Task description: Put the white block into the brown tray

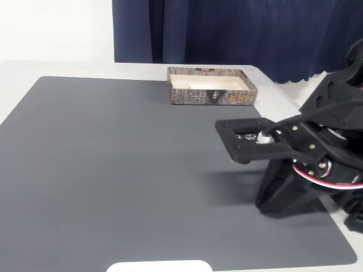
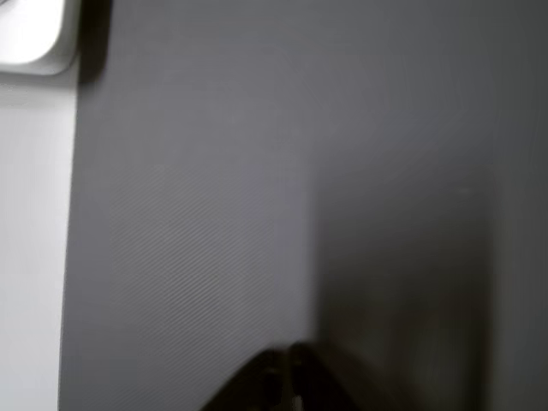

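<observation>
The brown tray [image 1: 212, 97] stands at the far edge of the dark mat in the fixed view, its wood-grain side with gold lettering facing me. On its cream inside lies a faint pale flat shape [image 1: 207, 86] that may be the white block; I cannot tell for sure. The black arm [image 1: 306, 147] is folded low at the right side of the mat, well apart from the tray. In the wrist view my gripper [image 2: 287, 381] points at bare mat, its dark fingertips pressed together with nothing between them.
The grey mat [image 1: 125, 170] covers most of the white table. A wide rounded white shape [image 1: 159, 266] borders its near edge and also shows as a white shape [image 2: 30, 34] in the wrist view. A dark blue curtain [image 1: 238, 28] hangs behind the table.
</observation>
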{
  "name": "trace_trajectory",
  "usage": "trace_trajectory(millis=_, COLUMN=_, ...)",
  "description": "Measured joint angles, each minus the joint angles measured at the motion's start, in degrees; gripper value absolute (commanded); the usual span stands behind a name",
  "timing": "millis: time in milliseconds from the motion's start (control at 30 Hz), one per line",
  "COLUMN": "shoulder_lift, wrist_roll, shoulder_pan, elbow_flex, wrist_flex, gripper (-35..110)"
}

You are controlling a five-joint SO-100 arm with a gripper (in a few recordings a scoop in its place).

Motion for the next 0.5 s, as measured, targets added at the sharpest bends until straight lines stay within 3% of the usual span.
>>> trace_trajectory(millis=500, shoulder_lift=0.2, wrist_roll=3.3, shoulder_pan=1.1, elbow_flex=-0.2, wrist_flex=0.7, gripper=1)
